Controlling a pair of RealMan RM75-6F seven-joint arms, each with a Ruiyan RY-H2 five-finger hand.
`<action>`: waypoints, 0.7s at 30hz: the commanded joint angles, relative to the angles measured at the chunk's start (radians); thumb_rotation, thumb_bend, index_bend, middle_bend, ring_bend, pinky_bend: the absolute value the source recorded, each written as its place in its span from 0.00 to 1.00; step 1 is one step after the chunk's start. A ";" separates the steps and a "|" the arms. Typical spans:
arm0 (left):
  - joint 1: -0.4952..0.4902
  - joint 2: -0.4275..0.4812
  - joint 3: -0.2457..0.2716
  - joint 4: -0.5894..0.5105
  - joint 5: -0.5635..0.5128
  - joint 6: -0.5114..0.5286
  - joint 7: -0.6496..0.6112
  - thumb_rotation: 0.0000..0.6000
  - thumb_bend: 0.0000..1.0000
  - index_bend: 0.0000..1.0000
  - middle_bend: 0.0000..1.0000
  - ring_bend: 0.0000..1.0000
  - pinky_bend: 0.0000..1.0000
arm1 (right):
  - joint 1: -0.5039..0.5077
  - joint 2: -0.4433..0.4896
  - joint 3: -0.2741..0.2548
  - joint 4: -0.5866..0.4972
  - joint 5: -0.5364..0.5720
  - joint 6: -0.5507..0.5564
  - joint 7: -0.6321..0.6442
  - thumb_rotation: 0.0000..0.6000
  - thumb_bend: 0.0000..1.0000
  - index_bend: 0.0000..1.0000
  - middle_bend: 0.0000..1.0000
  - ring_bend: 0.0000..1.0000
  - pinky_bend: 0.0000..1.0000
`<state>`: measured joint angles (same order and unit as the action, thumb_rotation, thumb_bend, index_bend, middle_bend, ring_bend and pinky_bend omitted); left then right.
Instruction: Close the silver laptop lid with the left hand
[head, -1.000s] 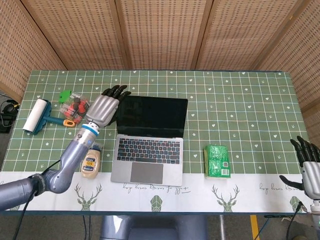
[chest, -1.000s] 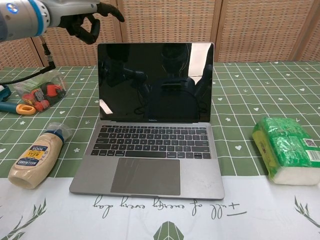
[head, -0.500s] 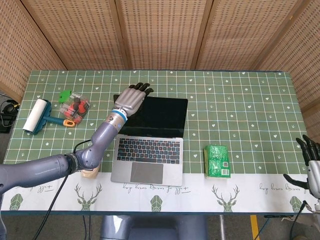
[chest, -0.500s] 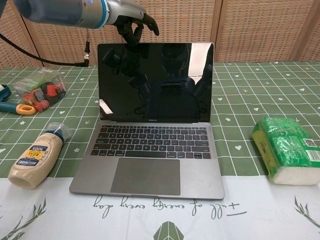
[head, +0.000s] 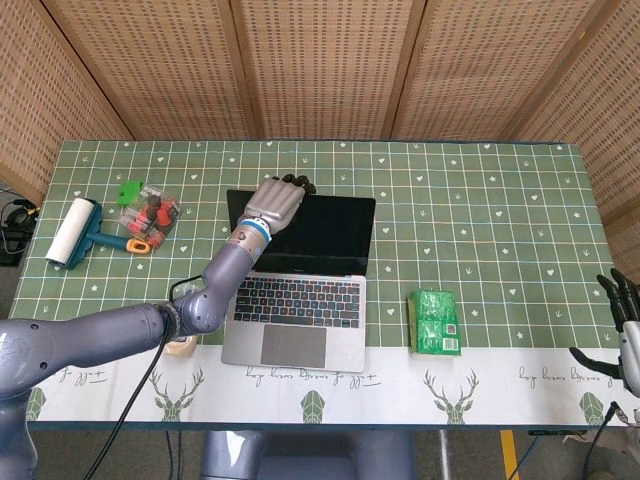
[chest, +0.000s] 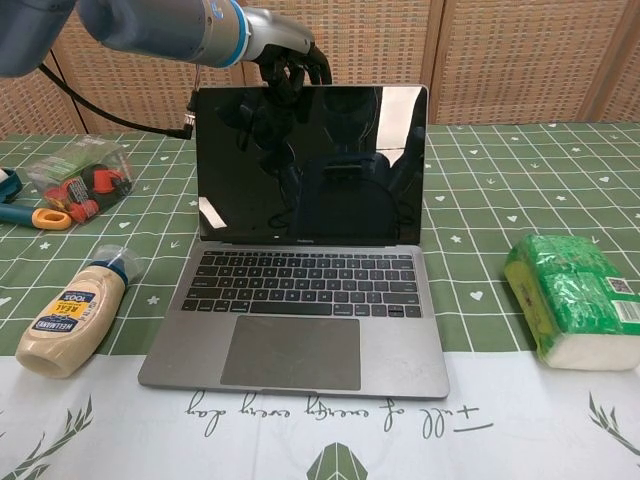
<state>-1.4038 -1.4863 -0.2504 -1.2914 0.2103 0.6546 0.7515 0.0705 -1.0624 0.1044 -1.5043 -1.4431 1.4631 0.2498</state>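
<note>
The laptop (head: 298, 277) sits open near the front middle of the table (head: 480, 210), its lid (chest: 311, 165) standing upright with the dark screen facing the robot and the keyboard (chest: 300, 283) and trackpad (chest: 291, 352) lying flat on the green checked cloth. The left hand (head: 274, 204) is raised at the top edge of the lid, towards its left half; in the chest view the dark fingers (chest: 292, 72) curl down behind and over that edge, but whether they actually touch the lid cannot be told. The hand holds nothing, and its fingers are bent rather than spread. The left arm (head: 130, 330) reaches in from the lower left, passing over the left side of the keyboard in the head view. The right hand (head: 625, 335) shows only at the far right edge of the head view, well apart from the laptop, fingers spread and grasping nothing. A mayonnaise bottle (chest: 73, 311) lies on its side just left of the laptop base. Further left and back are a clear box of small items (head: 150, 214) and a lint roller (head: 72, 232) with an orange-tipped handle. A green-wrapped packet (chest: 572, 297) lies to the right of the laptop, apart from it.
</note>
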 joint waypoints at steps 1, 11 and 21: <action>-0.010 0.002 0.009 -0.006 -0.006 0.012 -0.012 1.00 1.00 0.35 0.24 0.22 0.31 | -0.001 0.000 -0.001 0.000 -0.002 0.001 0.000 1.00 0.02 0.00 0.00 0.00 0.00; -0.004 0.057 0.012 -0.078 0.042 0.034 -0.075 1.00 1.00 0.46 0.36 0.32 0.36 | -0.005 0.002 -0.004 -0.009 -0.019 0.015 -0.004 1.00 0.02 0.00 0.00 0.00 0.00; 0.023 0.152 0.013 -0.227 0.119 0.071 -0.139 1.00 1.00 0.50 0.41 0.37 0.39 | -0.009 0.005 -0.011 -0.020 -0.039 0.030 -0.009 1.00 0.01 0.00 0.00 0.00 0.00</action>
<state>-1.3901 -1.3574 -0.2387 -1.4857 0.3097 0.7157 0.6287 0.0622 -1.0575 0.0940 -1.5236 -1.4818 1.4921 0.2413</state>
